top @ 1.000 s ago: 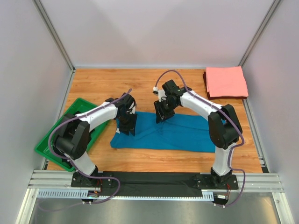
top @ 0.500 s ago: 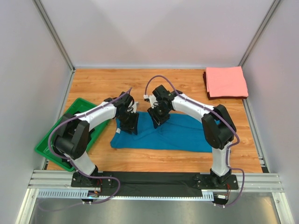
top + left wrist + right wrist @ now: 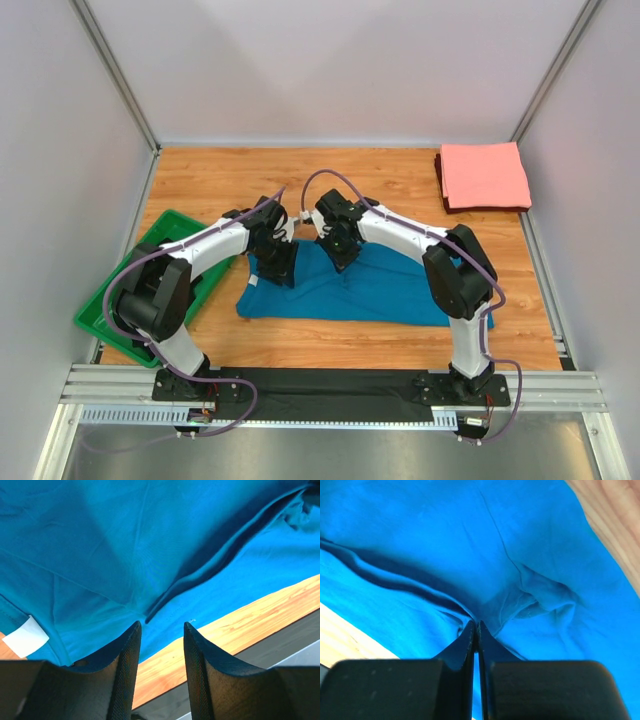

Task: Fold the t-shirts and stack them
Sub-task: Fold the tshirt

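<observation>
Teal t-shirt [image 3: 390, 290] stretches left to right.

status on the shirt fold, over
Left claw open, over teal t-shirt left end. Right claw shut, pinching a fold of it. Pink t-shirt folded, far right corner. Nothing blocking.

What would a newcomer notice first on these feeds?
The teal shirt lies spread mid-table with the left arm bent over its left end and the right arm reaching over its right part to near the middle. The right gripper is pinched shut on a fold, and the left gripper is open over the cloth. After that come the folded pink shirt in the far right corner and the green tray at the left.
</observation>
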Tool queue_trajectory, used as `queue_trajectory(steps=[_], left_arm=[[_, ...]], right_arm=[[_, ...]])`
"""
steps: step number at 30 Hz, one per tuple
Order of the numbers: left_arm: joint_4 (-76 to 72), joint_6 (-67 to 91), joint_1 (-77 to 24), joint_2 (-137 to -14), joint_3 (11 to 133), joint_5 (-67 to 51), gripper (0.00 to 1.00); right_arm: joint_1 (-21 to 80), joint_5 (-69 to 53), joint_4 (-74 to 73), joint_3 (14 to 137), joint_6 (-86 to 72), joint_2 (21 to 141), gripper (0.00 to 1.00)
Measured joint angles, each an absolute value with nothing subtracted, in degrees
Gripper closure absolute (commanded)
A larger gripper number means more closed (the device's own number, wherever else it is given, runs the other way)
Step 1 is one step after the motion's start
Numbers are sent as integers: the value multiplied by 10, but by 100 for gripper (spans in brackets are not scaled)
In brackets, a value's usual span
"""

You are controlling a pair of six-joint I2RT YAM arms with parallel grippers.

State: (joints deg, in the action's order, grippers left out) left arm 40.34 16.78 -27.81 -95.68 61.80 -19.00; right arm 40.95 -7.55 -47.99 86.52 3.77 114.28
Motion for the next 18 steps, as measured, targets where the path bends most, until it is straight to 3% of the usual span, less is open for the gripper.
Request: queue_trajectory(steps=[18], left_arm=[[400, 105, -244, -954, 618, -236, 53]], right_arm=[[408, -74, -479, 856, 26, 1069, 100]])
